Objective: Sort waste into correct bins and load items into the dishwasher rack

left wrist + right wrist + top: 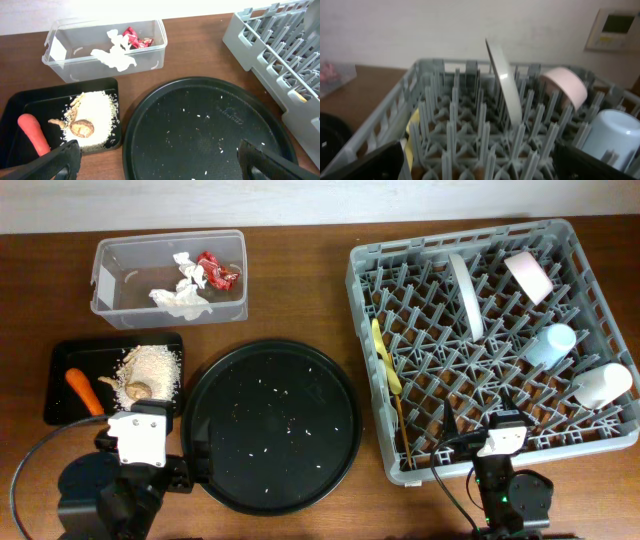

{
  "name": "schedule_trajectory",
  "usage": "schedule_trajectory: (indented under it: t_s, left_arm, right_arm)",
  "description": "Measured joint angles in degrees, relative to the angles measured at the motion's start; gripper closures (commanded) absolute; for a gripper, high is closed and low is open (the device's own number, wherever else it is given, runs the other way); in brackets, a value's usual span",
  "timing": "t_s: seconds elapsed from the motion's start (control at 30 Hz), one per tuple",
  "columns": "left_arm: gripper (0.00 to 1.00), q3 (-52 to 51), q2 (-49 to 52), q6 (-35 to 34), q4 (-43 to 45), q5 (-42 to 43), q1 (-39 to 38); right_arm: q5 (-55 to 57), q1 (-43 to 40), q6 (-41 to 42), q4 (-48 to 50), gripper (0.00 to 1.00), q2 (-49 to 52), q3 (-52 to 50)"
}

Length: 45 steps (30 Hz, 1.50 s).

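Observation:
The clear tub holds the red wrapper and the white tissue. The black tray holds the carrot, the pale grains and the brown lump. The grey rack holds the white plate upright, the pink bowl, the light-blue cup, the white cup, the yellow utensil and the chopsticks. I cannot make out the fork. My left gripper is open and empty near the front edge. My right gripper is open and empty at the rack's near side.
A large round black tray with scattered grains lies between the black tray and the rack. Both arm bases sit at the table's front edge. A wall runs behind the table.

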Motion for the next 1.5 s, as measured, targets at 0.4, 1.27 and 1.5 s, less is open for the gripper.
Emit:
schedule_trajectory:
  t_s: [0.4, 1.27, 1.5]
  left_arm:
    - [0.00, 0.0, -0.2, 0.0, -0.7, -0.4, 0.0]
    - [0.01, -51.4, -28.0, -0.7, 49.3, -4.8, 3.3]
    - [0.01, -51.4, -28.0, -0.7, 49.3, -4.8, 3.3]
  right_arm:
    - [0.1, 0.0, 0.0, -0.4, 0.02, 0.1, 0.0]
    - [0.1, 0.0, 0.0, -0.4, 0.02, 0.1, 0.0]
    - [0.1, 0.0, 0.0, -0.4, 0.02, 0.1, 0.0]
